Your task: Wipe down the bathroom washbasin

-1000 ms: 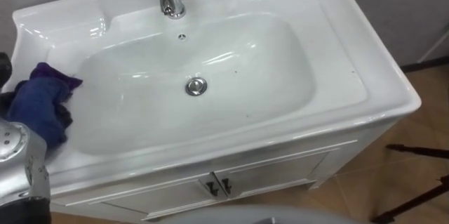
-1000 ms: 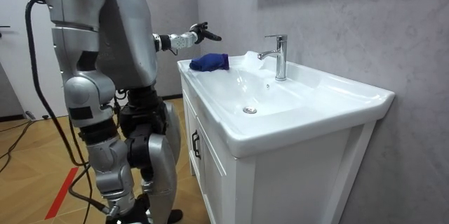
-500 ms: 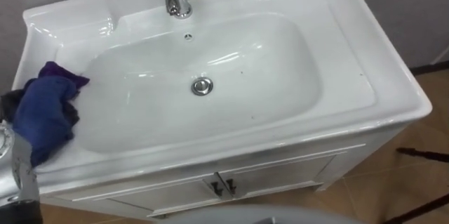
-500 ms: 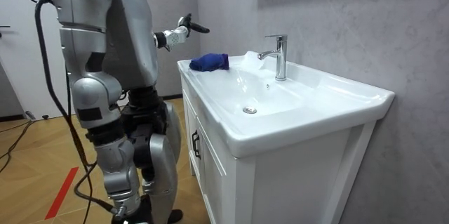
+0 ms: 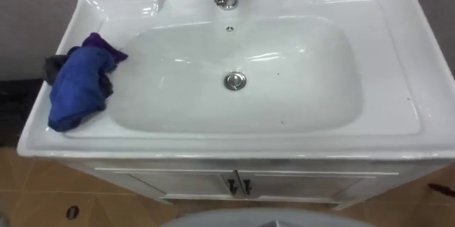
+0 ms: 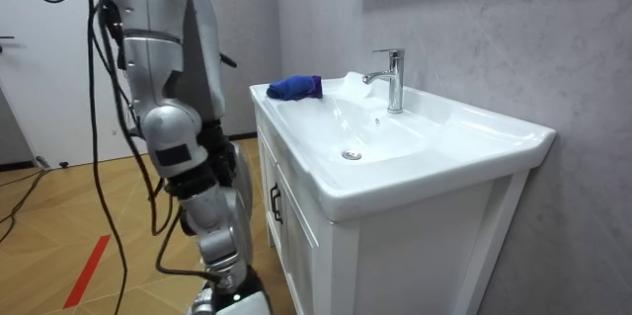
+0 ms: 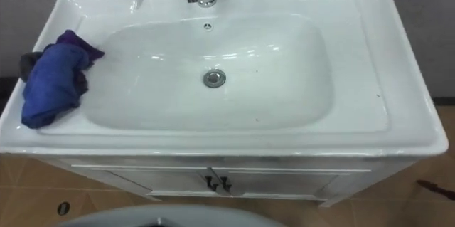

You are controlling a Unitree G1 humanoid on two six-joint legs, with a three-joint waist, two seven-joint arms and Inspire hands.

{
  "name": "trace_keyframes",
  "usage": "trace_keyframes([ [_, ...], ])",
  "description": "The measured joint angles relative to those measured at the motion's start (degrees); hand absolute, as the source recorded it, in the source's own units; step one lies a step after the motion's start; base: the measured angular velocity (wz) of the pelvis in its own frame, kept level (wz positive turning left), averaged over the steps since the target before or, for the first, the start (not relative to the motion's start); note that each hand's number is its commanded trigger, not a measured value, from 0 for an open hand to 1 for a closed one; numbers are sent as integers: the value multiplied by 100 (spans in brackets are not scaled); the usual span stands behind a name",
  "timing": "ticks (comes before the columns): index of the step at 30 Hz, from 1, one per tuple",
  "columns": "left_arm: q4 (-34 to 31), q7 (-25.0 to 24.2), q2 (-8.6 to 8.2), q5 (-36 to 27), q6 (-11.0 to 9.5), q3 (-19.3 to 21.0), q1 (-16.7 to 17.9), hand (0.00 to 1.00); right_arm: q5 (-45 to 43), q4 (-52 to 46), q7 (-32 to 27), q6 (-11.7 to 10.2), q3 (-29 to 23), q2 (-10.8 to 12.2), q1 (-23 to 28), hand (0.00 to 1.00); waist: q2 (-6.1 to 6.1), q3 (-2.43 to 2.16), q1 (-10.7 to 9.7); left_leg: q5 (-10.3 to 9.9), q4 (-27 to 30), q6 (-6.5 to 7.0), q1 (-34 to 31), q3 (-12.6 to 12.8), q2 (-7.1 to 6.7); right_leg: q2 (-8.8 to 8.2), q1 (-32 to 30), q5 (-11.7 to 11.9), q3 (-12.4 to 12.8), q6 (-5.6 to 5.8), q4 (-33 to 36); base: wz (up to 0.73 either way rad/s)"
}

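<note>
Robot's up against the front of the white counter [image 5: 426,113], and the blue cloth [image 5: 77,88] lies bunched on the rim at the left edge of the basin [image 5: 298,106], nothing touching it. In the room view the left hand [image 6: 228,58] barely peeks past the torso, and whether it's open or closed, can't tell. The cloth sits near it, lower and off toward the faucet [image 6: 393,78].

Crumpled blue cloth [image 5: 77,88] on white basin's [image 5: 398,124] left rim.

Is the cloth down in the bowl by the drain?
No, the blue cloth lies bunched on the basin's left rim, well apart from the drain.
</note>
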Motion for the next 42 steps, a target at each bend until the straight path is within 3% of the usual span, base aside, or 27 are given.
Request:
trace_keyframes([
  [3,196,130,39,-31,2,209,-1,0,-2,-9,-24,-3,3,-19,-19,0,-34,22,109,10,8,16,-18,-58,-24,-25,5,-28,-75,11,21,13],
  [5,516,131,90,-145,-6,289,5,0,-5,-9,-35,-2,3,-47,-24,0,8,4,183,12,9,20,-31,-61,-37,-40,-7,-37,-75,20,15,4],
  [8,1103,118,152,-447,0,300,114,0,-14,-12,-35,-4,0,-66,-52,0,36,-15,174,23,9,39,-68,-125,-76,-75,-14,-52,-144,40,21,12],
  [14,2057,102,157,-428,10,266,504,0,-117,-20,-25,-12,-7,-155,-72,0,-43,-24,157,28,21,46,-82,-131,-71,-69,-3,-49,-168,41,19,3],
  [17,2562,77,39,-96,7,-202,758,0,-216,-7,17,-7,-2,-226,-108,0,-77,-25,66,28,17,47,-82,-151,-74,-77,9,-49,-203,41,22,6],
  [19,2676,48,-204,240,20,-547,983,0,-232,19,27,-12,-1,-208,-119,0,-128,-9,-59,28,32,47,-82,-207,-84,-94,44,-56,-295,43,28,16],
  [21,2835,12,-333,525,23,-926,1082,0,-240,79,38,-8,-1,-206,-143,0,-196,5,-160,28,49,47,-96,-223,-88,-100,77,-74,-335,44,14,17],
  [25,3251,-286,-592,1050,128,-1941,1082,0,-106,127,150,-4,306,-219,-180,0,-314,30,-279,26,42,49,-88,-233,-81,-118,77,-101,-330,40,44,2],
  [28,3417,-558,-811,1144,169,-2446,1072,0,-83,298,152,-5,393,-203,-261,0,-328,31,-436,27,40,50,-79,-220,-85,-105,73,-101,-304,40,115,0],
  [34,3453,-894,-844,1181,200,-2727,1075,0,145,413,93,-7,479,-194,-284,0,-354,44,-628,29,41,52,-72,-203,-86,-110,78,-101,-290,40,113,0],
  [40,3754,-1441,-871,1194,245,-2773,1039,0,177,656,239,-11,502,-155,-333,0,-416,64,-658,29,32,53,-20,-183,-88,-116,126,-116,-276,47,102,0],
  [42,3903,-1631,-879,1187,309,-2774,1016,0,240,763,356,-9,515,-136,-316,0,-462,92,-676,26,44,54,20,-188,-98,-135,171,-155,-285,56,82,6],
])
